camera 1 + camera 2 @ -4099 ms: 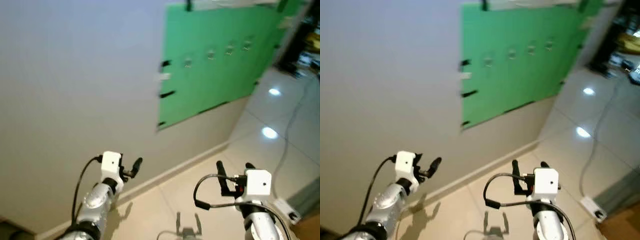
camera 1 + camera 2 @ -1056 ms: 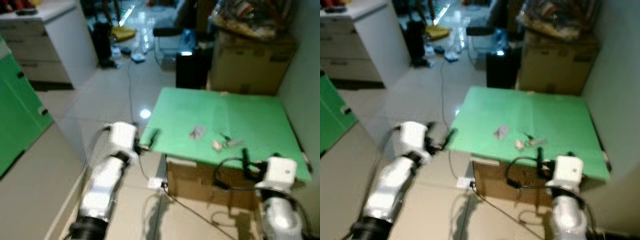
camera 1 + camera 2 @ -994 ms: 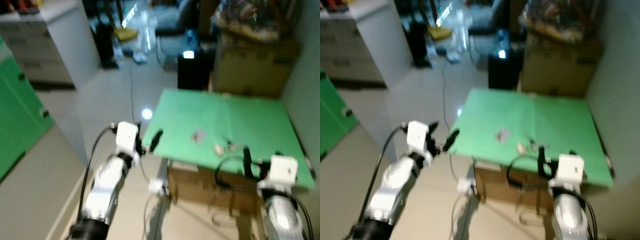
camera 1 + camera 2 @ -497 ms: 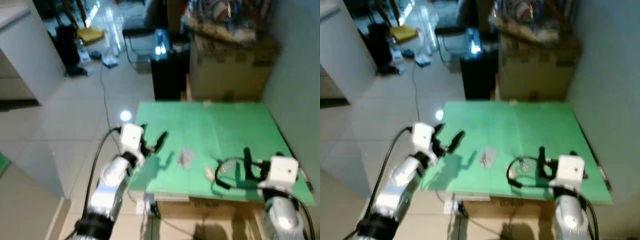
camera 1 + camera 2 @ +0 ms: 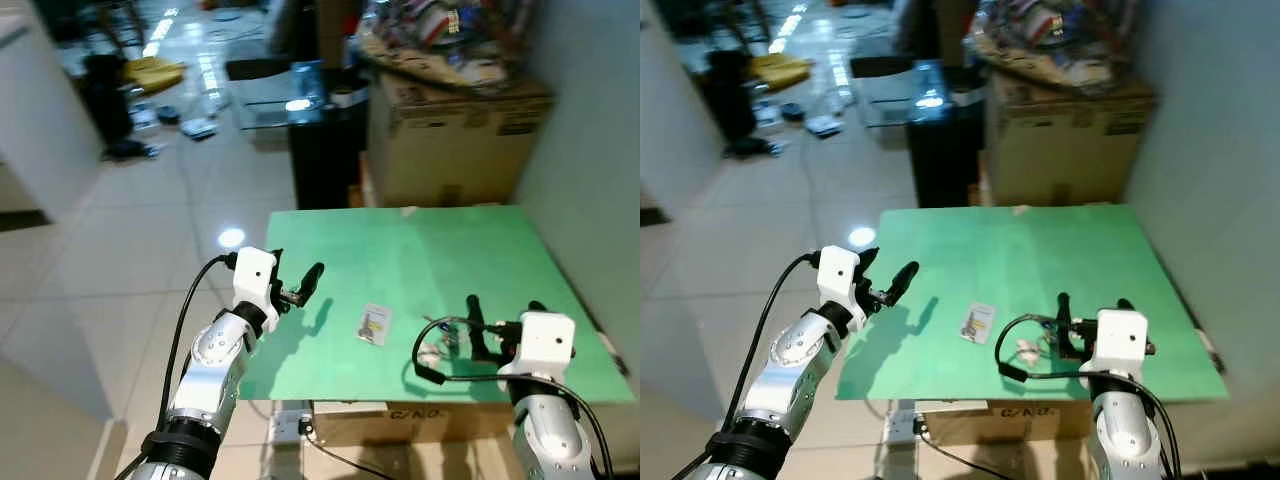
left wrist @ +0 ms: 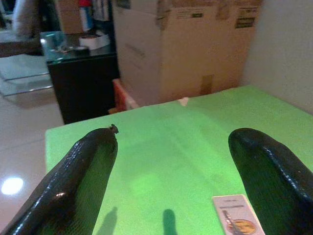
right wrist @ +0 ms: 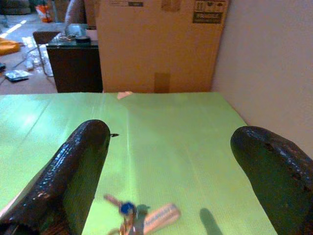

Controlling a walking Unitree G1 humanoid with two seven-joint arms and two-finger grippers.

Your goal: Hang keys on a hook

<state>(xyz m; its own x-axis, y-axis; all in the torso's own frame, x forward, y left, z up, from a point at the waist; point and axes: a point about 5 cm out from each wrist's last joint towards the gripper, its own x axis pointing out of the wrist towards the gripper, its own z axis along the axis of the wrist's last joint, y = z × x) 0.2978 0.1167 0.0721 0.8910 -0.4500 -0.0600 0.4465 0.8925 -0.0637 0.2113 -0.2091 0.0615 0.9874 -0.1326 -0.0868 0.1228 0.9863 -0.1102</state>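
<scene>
1. Standing on a brown box, the green table is the biggest thing before the robot; a large cardboard carton is behind it at 12 o'clock, and a black stand at 11 o'clock.
2. The left gripper hovers over the table's edge at 9 o'clock, with its two black fingers spread wide and nothing between them.
3. The right gripper is high over the table at 5 o'clock, also spread wide and empty (its wrist view looks straight over the keys).
4. A small card lies flat near the table's middle, between the two grippers.
5. The keys, with a blue part and a pale tag, lie on the green surface just in front of the right gripper, touching neither finger.

I judge that the step in hand is the approach for picking up; nothing is grasped yet. The next move calls for lowering the right gripper until its fingers come around the bunch, then closing. The bunch is flat and thin, so it may slip.
</scene>
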